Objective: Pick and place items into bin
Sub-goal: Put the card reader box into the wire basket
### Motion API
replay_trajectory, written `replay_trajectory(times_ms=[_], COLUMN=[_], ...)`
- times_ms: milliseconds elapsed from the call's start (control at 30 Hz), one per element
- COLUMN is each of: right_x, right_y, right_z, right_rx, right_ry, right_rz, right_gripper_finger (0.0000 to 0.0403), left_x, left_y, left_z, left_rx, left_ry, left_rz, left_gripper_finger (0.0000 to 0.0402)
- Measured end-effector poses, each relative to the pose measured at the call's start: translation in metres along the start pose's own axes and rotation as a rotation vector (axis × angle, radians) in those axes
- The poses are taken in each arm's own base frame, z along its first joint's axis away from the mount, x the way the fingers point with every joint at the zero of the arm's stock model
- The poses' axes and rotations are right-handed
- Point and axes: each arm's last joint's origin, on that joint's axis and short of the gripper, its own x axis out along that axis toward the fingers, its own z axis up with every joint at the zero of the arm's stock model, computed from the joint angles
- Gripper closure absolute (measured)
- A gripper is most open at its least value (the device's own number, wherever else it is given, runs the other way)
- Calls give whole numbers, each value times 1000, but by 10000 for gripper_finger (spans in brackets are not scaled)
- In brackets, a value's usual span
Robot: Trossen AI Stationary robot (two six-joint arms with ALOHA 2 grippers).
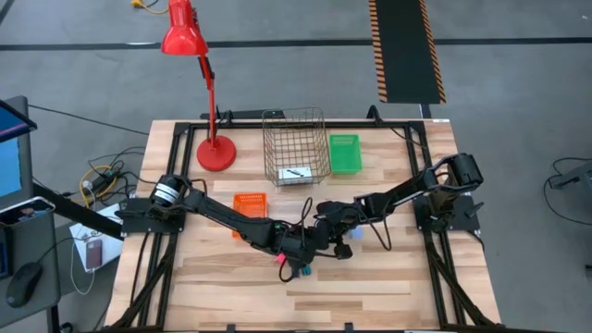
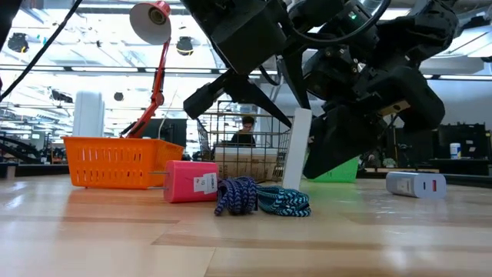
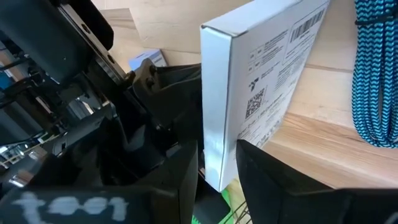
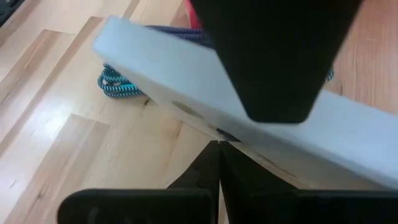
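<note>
A flat white box (image 3: 261,93) with a barcode and printed marks stands upright near the table's middle, and also shows in the low view (image 2: 296,150). My left gripper (image 3: 217,186) is shut on it. My right gripper (image 4: 219,168) is shut, with its tips at the box's other face. Both grippers meet in the high view, left (image 1: 298,248) and right (image 1: 321,231). A pink box (image 2: 191,181) and coiled blue and teal cords (image 2: 261,198) lie on the table beside them. Whether the white box's lower end touches the table, I cannot tell. My left gripper pinches the white box across its thin side (image 3: 214,168), one finger on the printed face (image 3: 273,180) and one on the hidden face. The fingers slant down onto it. The box stands upright in the hold. My right gripper's shut fingertips (image 4: 219,149) meet the box's plain white face (image 4: 186,93), slanting down from the table's right; no finger is around the box.
At the far side stand a wire basket (image 1: 294,148) with a white card (image 1: 296,173) in it, a green bin (image 1: 344,153) and a red lamp (image 1: 215,153). An orange basket (image 1: 250,205) sits left of the grippers. A small white piece (image 2: 415,183) lies to the right.
</note>
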Motion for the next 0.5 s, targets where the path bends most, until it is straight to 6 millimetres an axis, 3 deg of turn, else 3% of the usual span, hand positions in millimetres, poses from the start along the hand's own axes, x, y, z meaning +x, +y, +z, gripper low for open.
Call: replay_trajectory(times_ms=[267, 500], right_x=[-7, -28], right_y=[6, 17], right_z=[11, 22], right_rx=[-24, -71], right_ry=[19, -2], right_rz=[-49, -120], right_gripper_finger=[403, 403], left_x=[-2, -2], left_y=[0, 2], left_z=[2, -1], left_rx=[5, -25], left_ry=[5, 26], left_rz=[2, 14], left_gripper_finger=[302, 302])
